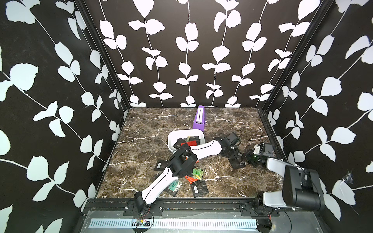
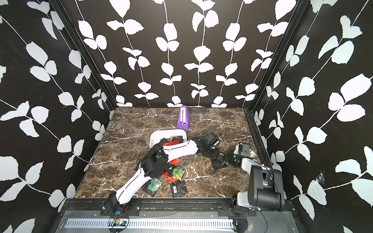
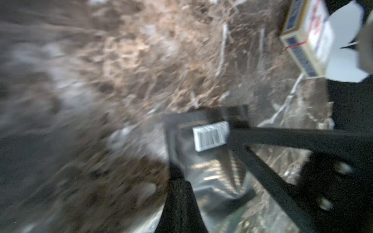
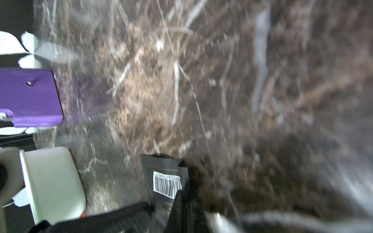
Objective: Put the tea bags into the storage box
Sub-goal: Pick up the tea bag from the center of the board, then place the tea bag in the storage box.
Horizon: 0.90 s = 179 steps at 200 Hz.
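left arm (image 1: 203,150) lies across storage box (image 1: 184,132); purple box (image 1: 198,121) just behind.

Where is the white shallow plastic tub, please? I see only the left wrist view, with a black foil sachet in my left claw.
Observer: The white shallow plastic tub lies mid-table, just in front of the long purple box. In a top view, your left forearm hides its near right corner.
Operator: Thank you. Is anything in it?
Observer: Yes, a red foil sachet and black foil sachets lie inside.
Operator: And what is the right claw doing?
Observer: The right claw is shut on a black barcode-labelled sachet.
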Tool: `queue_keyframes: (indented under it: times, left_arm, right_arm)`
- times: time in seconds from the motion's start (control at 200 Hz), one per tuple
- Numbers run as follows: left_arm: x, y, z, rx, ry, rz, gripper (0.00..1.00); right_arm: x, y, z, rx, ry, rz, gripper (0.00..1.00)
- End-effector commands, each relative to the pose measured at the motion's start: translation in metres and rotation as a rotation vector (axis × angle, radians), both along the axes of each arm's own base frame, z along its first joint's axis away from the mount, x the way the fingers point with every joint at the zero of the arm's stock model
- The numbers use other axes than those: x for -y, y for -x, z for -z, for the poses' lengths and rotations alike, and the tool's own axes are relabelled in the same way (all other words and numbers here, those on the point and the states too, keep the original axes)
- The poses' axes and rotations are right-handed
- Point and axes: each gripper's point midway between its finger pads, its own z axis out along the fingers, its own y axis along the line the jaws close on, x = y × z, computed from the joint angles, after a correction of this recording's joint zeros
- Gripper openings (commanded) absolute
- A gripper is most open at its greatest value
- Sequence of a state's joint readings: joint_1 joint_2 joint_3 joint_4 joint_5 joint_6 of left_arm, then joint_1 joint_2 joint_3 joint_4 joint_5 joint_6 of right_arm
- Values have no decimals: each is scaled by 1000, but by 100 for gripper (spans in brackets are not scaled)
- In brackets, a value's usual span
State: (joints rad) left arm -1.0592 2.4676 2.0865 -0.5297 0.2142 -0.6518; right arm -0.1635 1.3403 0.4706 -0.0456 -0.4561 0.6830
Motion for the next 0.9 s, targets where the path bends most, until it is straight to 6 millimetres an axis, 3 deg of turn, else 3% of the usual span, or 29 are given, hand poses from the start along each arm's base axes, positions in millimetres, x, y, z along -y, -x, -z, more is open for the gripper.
queue_keyframes:
  times: [0.0,0.115,0.325,0.45,0.585,0.735,0.89]
  left_arm:
    - [-23,-7,-88,122,35,0,0]
    - [-56,-10,-134,221,46,-41,1]
    - [-161,0,-171,353,-15,-197,9]
    - [-226,13,-174,370,-46,-294,13]
    - [-286,27,-173,410,-67,-390,17]
    - [-324,40,-169,428,-64,-438,19]
    - [-342,50,-166,459,-16,-462,22]
  right_arm:
    - [-2,1,-31,22,45,-16,0]
    - [-12,4,-69,90,65,-33,0]
    - [-55,11,-130,229,49,-82,0]
    - [-91,6,-151,275,61,-145,0]
    - [-143,-10,-162,305,73,-233,0]
    - [-199,-37,-172,345,68,-271,0]
    - [-242,-66,-164,352,76,-265,0]
